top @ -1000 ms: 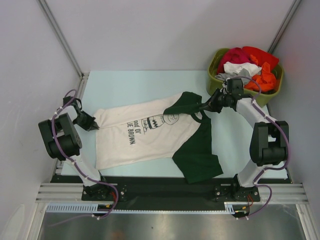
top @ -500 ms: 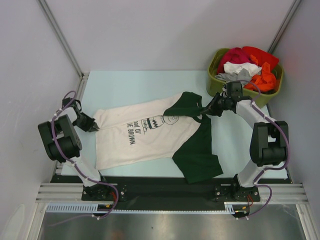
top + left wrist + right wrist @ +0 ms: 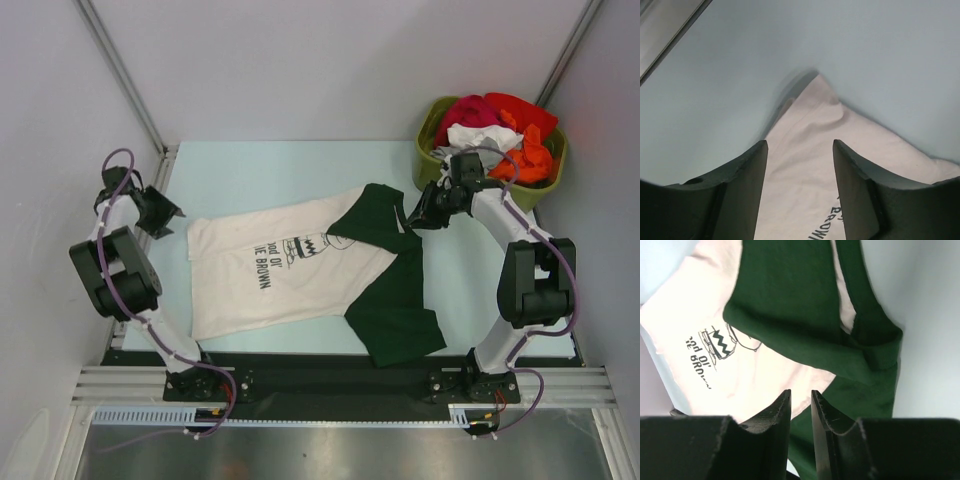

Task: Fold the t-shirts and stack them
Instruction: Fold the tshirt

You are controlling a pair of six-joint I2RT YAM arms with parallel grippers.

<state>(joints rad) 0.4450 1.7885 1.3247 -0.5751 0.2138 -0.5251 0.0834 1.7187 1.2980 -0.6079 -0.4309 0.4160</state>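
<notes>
Off the hem of the t-shirt (image 3: 290,270), the left gripper (image 3: 160,210) is spread wide; the right gripper (image 3: 415,218) is parted narrowly, empty, above the collar (image 3: 862,315).

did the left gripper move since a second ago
Yes. The left gripper backed off the t-shirt hem, toward the far-left corner of the table.
</notes>
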